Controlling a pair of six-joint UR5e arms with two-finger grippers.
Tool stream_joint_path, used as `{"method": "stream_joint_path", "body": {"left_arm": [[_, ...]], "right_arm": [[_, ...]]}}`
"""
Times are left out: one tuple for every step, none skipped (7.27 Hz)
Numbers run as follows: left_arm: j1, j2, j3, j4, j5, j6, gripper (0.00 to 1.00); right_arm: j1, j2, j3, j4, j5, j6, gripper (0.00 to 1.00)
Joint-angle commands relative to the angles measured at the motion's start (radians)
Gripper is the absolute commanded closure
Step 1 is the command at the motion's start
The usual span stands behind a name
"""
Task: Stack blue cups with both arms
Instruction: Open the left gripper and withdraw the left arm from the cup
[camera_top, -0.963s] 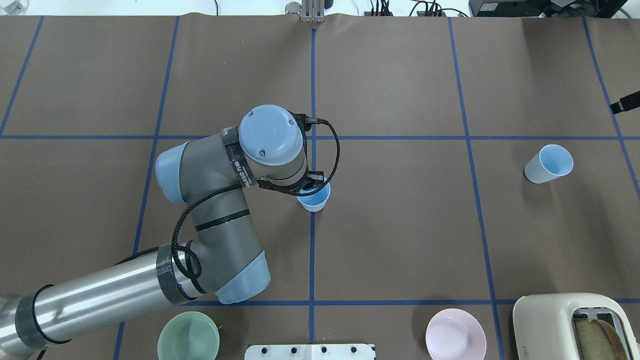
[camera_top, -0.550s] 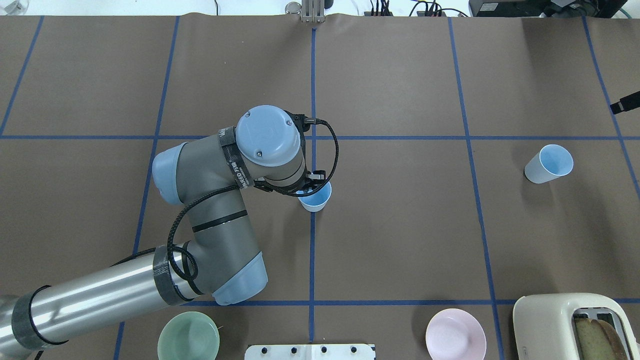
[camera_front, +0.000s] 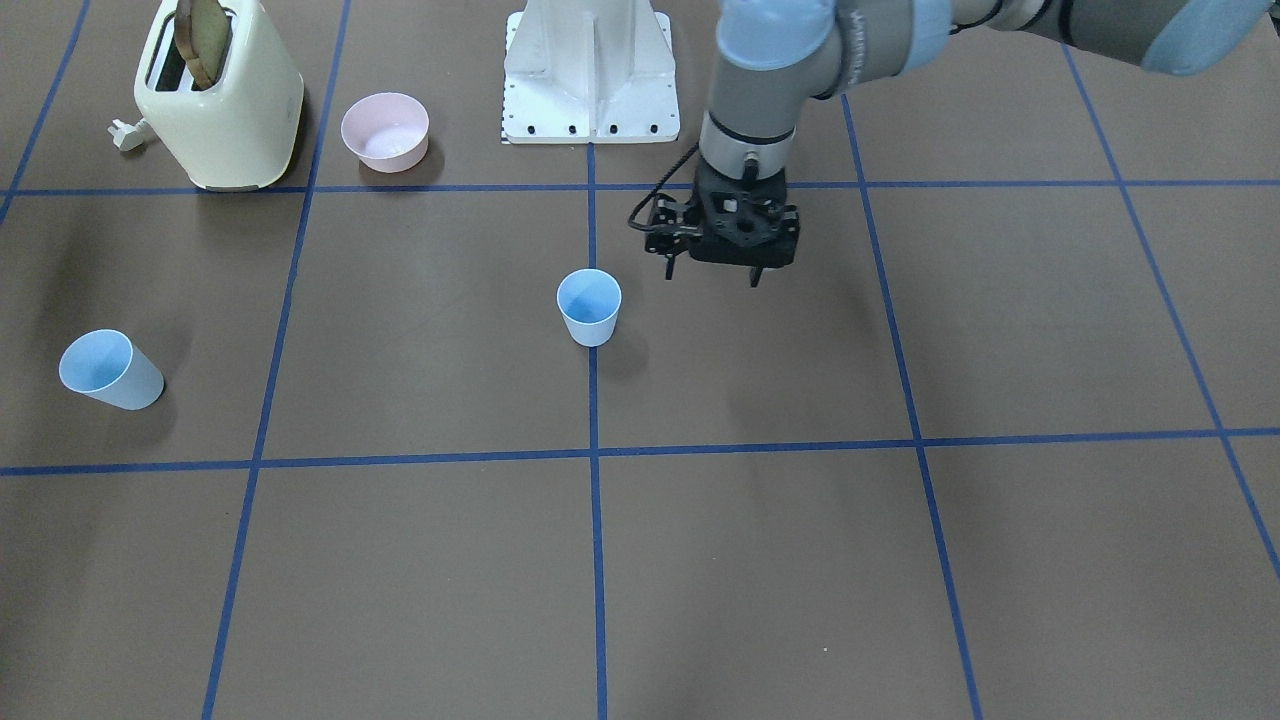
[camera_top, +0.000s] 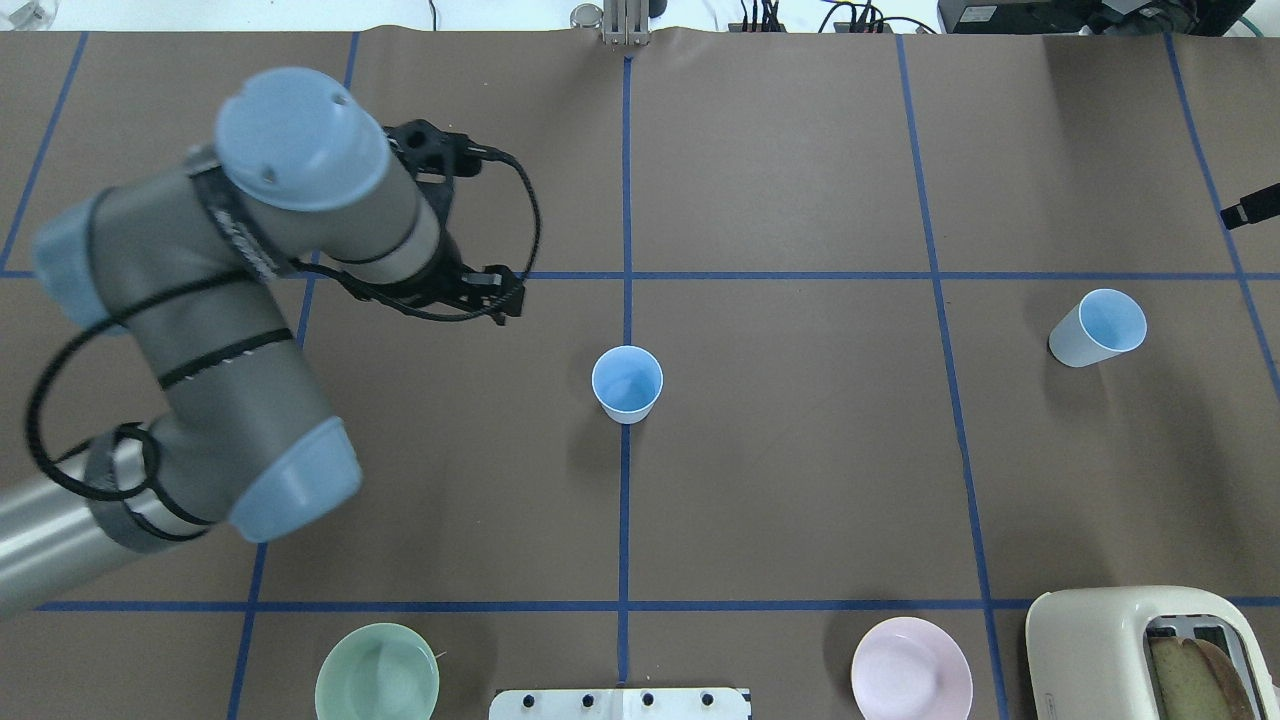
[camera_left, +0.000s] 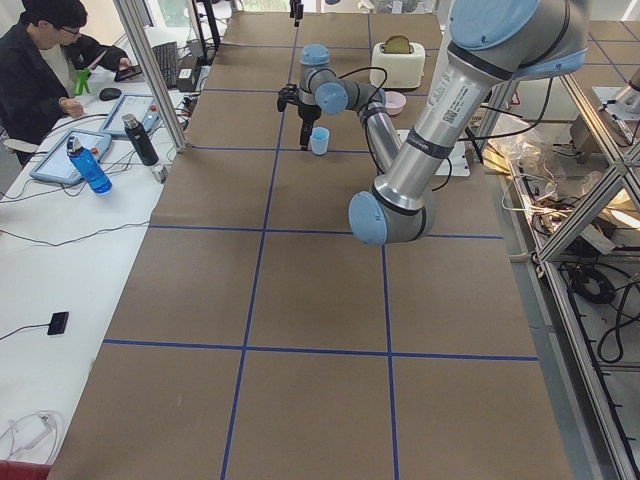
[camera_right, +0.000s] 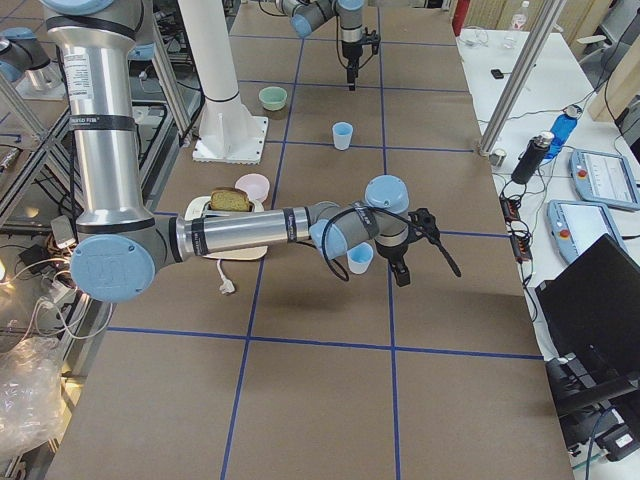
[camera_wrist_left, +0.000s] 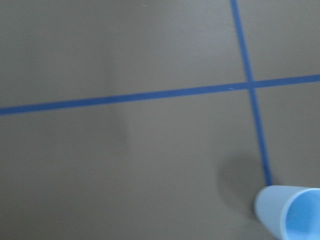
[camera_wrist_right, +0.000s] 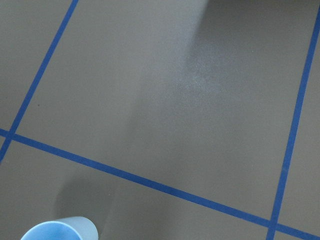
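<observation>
One blue cup (camera_top: 627, 383) stands upright on the centre tape line; it also shows in the front view (camera_front: 589, 305) and low right in the left wrist view (camera_wrist_left: 292, 212). The other blue cup (camera_top: 1097, 327) stands at the right, seen too in the front view (camera_front: 108, 370) and the right wrist view (camera_wrist_right: 60, 231). My left gripper (camera_front: 712, 278) hangs open and empty, apart from the centre cup, toward the robot's left. My right gripper (camera_right: 400, 272) is close beside the right cup (camera_right: 360, 258); I cannot tell if it is open.
A cream toaster (camera_top: 1140, 650) with toast, a pink bowl (camera_top: 910, 668), a pale-green bowl (camera_top: 377, 672) and the white base pedestal (camera_top: 620, 703) line the robot's edge. An operator (camera_left: 40, 70) sits at a side desk with bottles and tablets.
My left arm has pulled away from the centre cup, to the left and farther from the robot. The cup stays standing where it was. The right cup has not moved.
</observation>
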Motion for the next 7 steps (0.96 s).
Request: {"method": "stream_joint_path", "body": {"left_arm": [[-0.268,0.205,-0.043,0.018,-0.125,0.431,0.01],[-0.409,0.283,-0.027,0.021,-0.174,0.629,0.01],[-0.556,0.334,0.021,0.021,-0.238,0.763,0.01],[-0.692,0.391,0.112,0.012,-0.301,0.971,0.02],[-0.793,0.426,0.177,0.007,-0.326,1.163,0.02],[-0.863,0.457,0.209,0.012,-0.335,1.268,0.01],[-0.879,0.497,0.239,0.006,-0.361,1.281,0.01]], "right_arm": [[0.000,-0.016,0.009,0.000,0.012,0.000,0.00],[0.000,-0.033,0.024,0.000,0.013,0.001,0.00],[-0.005,-0.052,0.037,0.000,0.019,0.001,0.00],[-0.025,-0.060,0.047,0.000,0.018,0.004,0.00],[-0.048,-0.062,0.052,0.000,0.015,0.019,0.00],[-0.074,-0.063,0.067,0.000,0.013,0.042,0.00],[-0.101,-0.065,0.080,0.000,0.007,0.065,0.00]]}}
